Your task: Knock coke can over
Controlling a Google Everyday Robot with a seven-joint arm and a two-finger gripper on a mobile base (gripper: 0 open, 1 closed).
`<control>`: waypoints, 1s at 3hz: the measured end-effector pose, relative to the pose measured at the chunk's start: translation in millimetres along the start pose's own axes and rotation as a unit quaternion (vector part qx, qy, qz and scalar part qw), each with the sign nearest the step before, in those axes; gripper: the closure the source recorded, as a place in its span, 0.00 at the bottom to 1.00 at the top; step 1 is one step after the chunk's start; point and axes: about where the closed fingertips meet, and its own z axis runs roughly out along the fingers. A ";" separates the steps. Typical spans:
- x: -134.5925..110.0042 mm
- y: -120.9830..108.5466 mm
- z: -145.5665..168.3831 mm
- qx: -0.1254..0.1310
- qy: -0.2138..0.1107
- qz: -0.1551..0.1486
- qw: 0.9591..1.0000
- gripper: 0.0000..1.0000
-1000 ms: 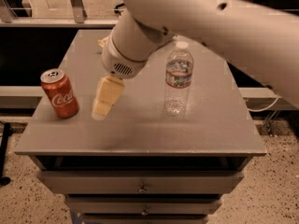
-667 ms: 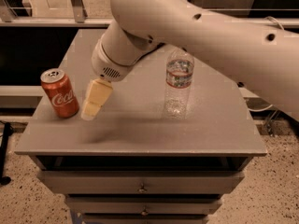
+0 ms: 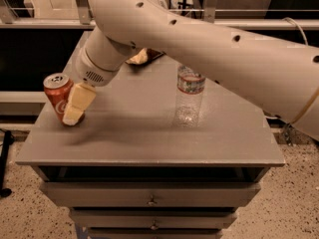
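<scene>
Camera view: red coke can (image 3: 55, 91), silver-topped and tilted, open hand (image 3: 73, 116) against its side.

Gripper (image 3: 74, 114) at coke can (image 3: 54, 89); free tabletop (image 3: 134, 131) gap to bottle (image 3: 188, 97).

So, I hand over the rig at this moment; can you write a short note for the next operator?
The gripper is low on the left, against the right side of the coke can; contact looks likely.
The coke can is near the left edge of the table. It seems to lean left and is not lying down.
The water bottle stands upright right of centre, apart from the gripper.
Done: the approach. Left: push the can until it falls over.
</scene>
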 end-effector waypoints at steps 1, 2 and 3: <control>-15.5 -5.8 14.3 -0.010 -0.015 0.035 0.999 0.00; -17.2 -4.6 20.2 -0.024 -0.029 0.071 0.997 0.00; -17.0 0.6 24.7 -0.038 -0.050 0.105 0.992 0.25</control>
